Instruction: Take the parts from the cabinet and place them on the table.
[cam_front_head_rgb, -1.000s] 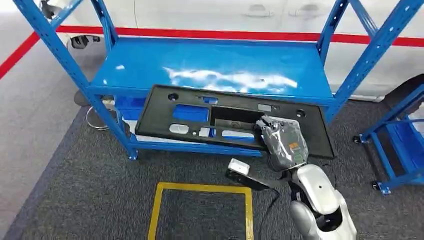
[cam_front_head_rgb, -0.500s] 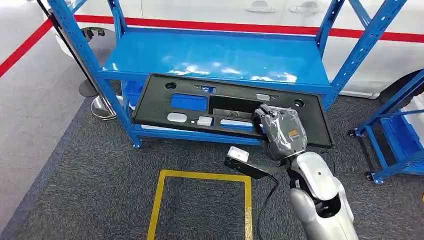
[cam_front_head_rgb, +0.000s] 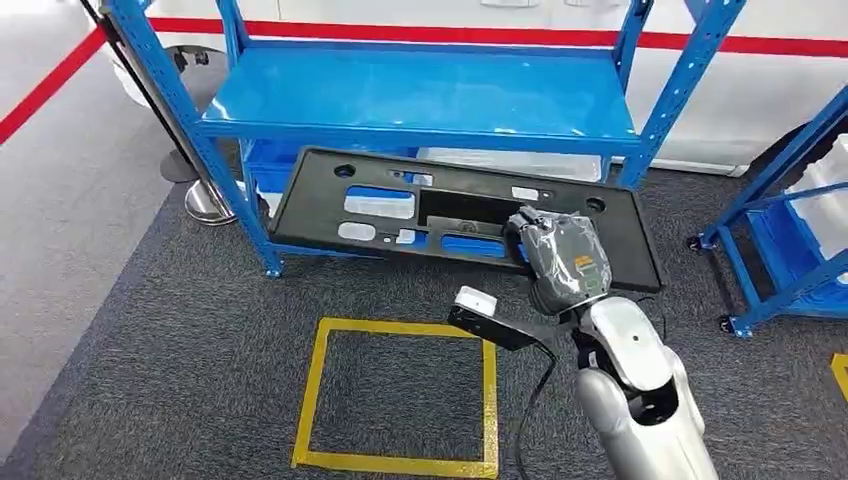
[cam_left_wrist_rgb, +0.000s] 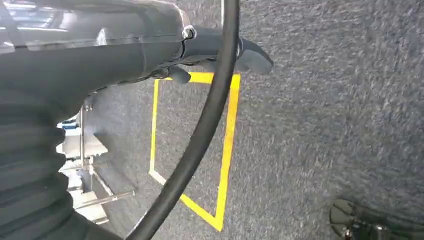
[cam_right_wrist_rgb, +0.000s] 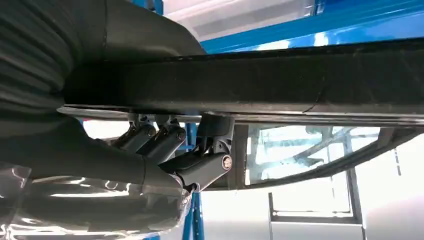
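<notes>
Right hand (cam_front_head_rgb: 562, 262) clamps the near edge of the long black panel (cam_front_head_rgb: 400, 205), right of the frame's centre in the head view; the right wrist view confirms it, with dark fingers (cam_right_wrist_rgb: 167, 140) hooked under the panel's edge (cam_right_wrist_rgb: 280, 82) and the thumb side above it. Going from the left of the head view: a red barrier belt (cam_front_head_rgb: 45, 85) runs across the upper left corner over grey floor, a chrome post base (cam_front_head_rgb: 208, 203) stands just beside the blue rack's left leg (cam_front_head_rgb: 190, 130), and the blue rack (cam_front_head_rgb: 420, 95) fills the upper middle. The panel hangs in front of the rack's lower tier, tilted, its left end toward centre left and its right end past the hand; it looks clear of the shelf, carried by one hand alone. Below it, at lower centre, a yellow taped square (cam_front_head_rgb: 400, 395) marks the dark carpet. At the right edge stands a second blue frame (cam_front_head_rgb: 780, 250). Left hand (cam_left_wrist_rgb: 220, 52) hangs over the carpet near the yellow tape; it seems to hold nothing, though whether its fingers are curled or spread I cannot tell. As I judge it, the take is done, while the carry and the placing remain, with no table visible yet.
</notes>
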